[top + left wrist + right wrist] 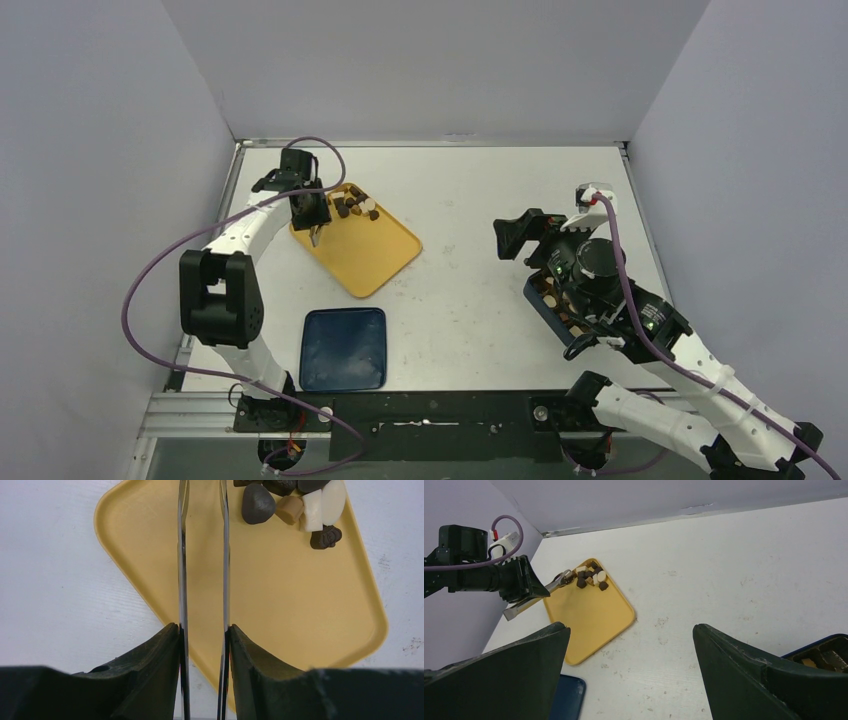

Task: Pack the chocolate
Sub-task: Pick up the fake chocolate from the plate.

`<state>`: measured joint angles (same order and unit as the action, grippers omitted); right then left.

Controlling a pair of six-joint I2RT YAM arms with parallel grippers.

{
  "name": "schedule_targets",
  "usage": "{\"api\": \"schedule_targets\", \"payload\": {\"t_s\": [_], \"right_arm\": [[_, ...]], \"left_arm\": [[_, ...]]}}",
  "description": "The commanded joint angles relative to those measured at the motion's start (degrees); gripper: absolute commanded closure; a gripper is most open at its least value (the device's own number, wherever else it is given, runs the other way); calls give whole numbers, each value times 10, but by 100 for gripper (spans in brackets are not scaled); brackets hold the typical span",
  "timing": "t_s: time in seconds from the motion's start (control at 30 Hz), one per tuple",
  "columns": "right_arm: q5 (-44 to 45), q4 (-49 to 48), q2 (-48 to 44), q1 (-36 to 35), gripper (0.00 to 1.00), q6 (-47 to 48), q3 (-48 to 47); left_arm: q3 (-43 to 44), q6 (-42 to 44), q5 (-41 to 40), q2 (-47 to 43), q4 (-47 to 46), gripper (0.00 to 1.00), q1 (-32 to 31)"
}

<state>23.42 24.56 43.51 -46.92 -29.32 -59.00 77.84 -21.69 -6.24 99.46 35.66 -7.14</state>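
The chocolate [354, 207] is a small heap of dark, tan and cream pieces at the far corner of a yellow tray [370, 255]. It also shows in the left wrist view [295, 502] and the right wrist view [590, 575]. My left gripper [310, 212] is shut on metal tongs [182, 555] above the tray's left part. The tong blades stand apart with nothing seen between them; their tips are out of the left wrist view. My right gripper [520, 238] is open and empty over bare table, beside a dark blue box [545, 300] that holds some chocolate pieces.
A dark blue lid [343, 348] lies flat near the front edge, left of centre. The blue box's corner shows at the right wrist view's lower right [824, 645]. Grey walls close the table on three sides.
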Motion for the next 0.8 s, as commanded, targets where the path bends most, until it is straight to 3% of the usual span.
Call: {"api": "schedule_targets", "payload": {"t_s": [0.0,0.43,0.77], "right_arm": [[-5,-32,2,1,0,9,-4],[-5,-36,5,1,0,15,-5],[-11,-42,19,1,0,21,-7]], "left_arm": [[34,6,16,12,-22,63,2],[50,10,13,29,-16,61,3],[33,-3,25,-1,-4,73,-1]]}}
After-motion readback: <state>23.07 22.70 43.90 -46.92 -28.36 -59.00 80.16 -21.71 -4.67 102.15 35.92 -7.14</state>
